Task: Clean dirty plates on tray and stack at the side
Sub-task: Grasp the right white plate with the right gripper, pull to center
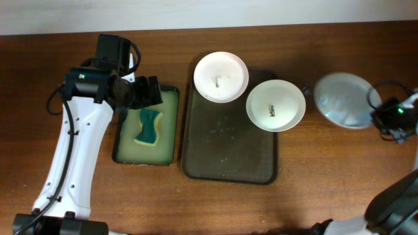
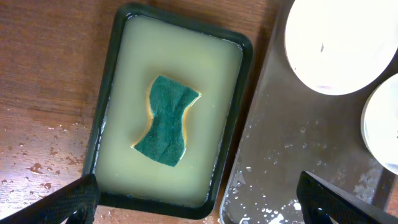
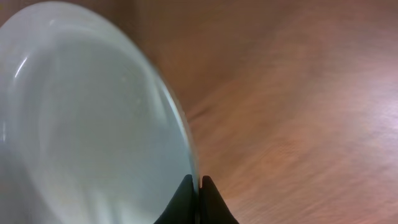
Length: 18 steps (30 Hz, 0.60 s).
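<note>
Three plates are shown. The left plate and the middle plate, each with a small dark smear at its centre, sit at the far end of the dark tray; the first overhangs its far left corner, the second its right edge. The right plate is held in the air off the tray above the wooden counter, well to the right, and looks blurred in the wrist view. The right hand is closed on this plate's rim, its two fingers pinched together with the edge between them. The left hand hovers over the far end of the small tray, which lies just left of the dark tray; its fingers are spread wide and grip nothing. A green sponge lies in the small tray's pale liquid. Water droplets speckle the dark tray's bare surface.
</note>
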Motion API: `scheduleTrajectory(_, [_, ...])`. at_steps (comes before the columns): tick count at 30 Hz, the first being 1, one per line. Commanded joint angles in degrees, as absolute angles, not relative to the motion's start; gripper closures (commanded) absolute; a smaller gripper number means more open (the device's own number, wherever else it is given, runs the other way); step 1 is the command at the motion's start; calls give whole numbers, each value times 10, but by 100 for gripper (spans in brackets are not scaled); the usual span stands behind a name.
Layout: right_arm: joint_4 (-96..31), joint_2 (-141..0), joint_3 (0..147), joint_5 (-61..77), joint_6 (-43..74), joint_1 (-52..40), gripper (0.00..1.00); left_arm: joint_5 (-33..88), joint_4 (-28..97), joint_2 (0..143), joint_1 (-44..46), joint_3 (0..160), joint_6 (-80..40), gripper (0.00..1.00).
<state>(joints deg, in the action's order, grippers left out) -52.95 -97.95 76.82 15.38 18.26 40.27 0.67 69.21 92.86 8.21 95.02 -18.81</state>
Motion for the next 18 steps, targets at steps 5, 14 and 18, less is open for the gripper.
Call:
scheduleTrajectory(5, [-531,-1105,771,167,180,416,96,11,693,922,81,955,-183,1])
scheduleTrajectory(14, [-518,-1018,775,135,159,320,52,11,692,922,81,955,-183,1])
scheduleTrajectory(18, [-508,-951,775,178,50,225,53,11,692,922,81,955,-183,0])
